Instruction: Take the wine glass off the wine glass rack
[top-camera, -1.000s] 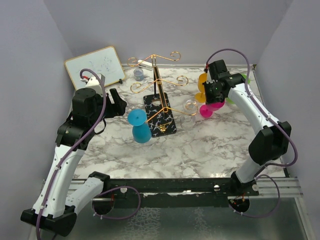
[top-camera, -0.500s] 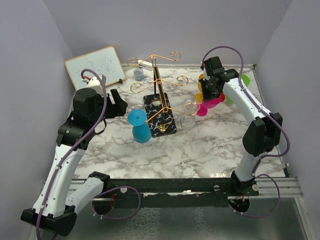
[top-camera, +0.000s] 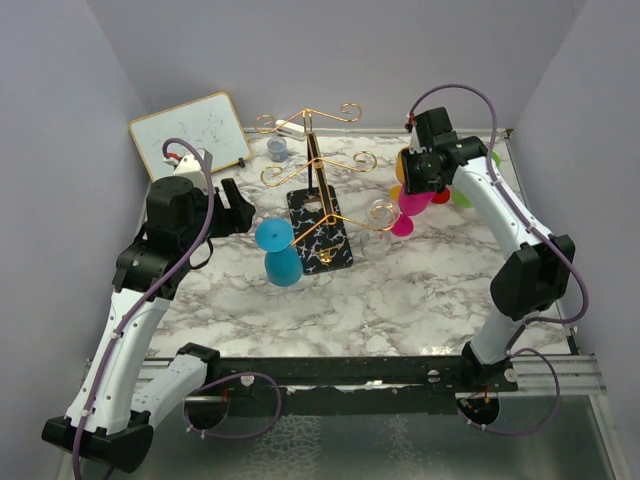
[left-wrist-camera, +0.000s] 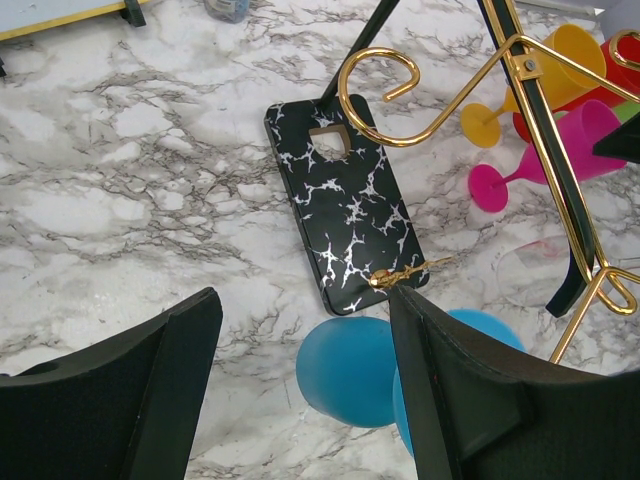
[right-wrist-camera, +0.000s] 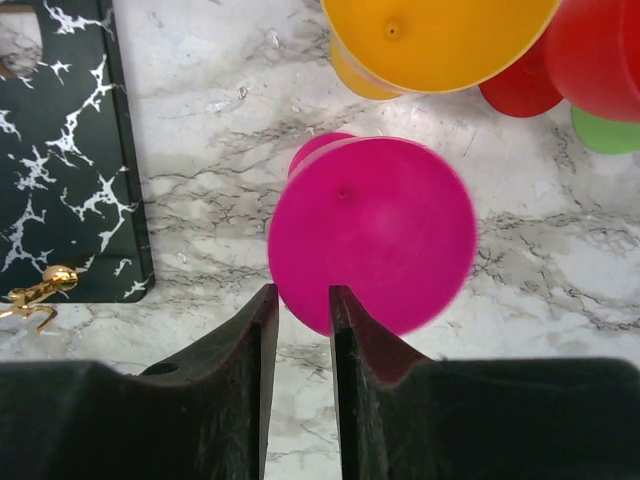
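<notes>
The gold wire wine glass rack (top-camera: 312, 150) stands on its black white-veined base (top-camera: 320, 232), which also shows in the left wrist view (left-wrist-camera: 345, 200). A blue wine glass (top-camera: 280, 252) hangs at its near-left arm end, and a clear glass (top-camera: 380, 212) at its right arm end. My right gripper (top-camera: 416, 186) is right of the rack. Its jaws (right-wrist-camera: 297, 290) are nearly closed on the rim of a pink wine glass (right-wrist-camera: 370, 230), which stands on the table (top-camera: 408, 214). My left gripper (top-camera: 240, 208) is open and empty, with the blue glass (left-wrist-camera: 350, 370) below its fingers.
Yellow (top-camera: 404, 164), red (top-camera: 441, 196) and green (top-camera: 490, 158) glasses lie behind the right gripper. A whiteboard (top-camera: 190, 133) leans at the back left, and a small jar (top-camera: 277, 148) stands behind the rack. Purple walls close in three sides.
My right gripper has shifted slightly up and left toward the rack, and the pink glass has moved with it. The left arm has not moved.
</notes>
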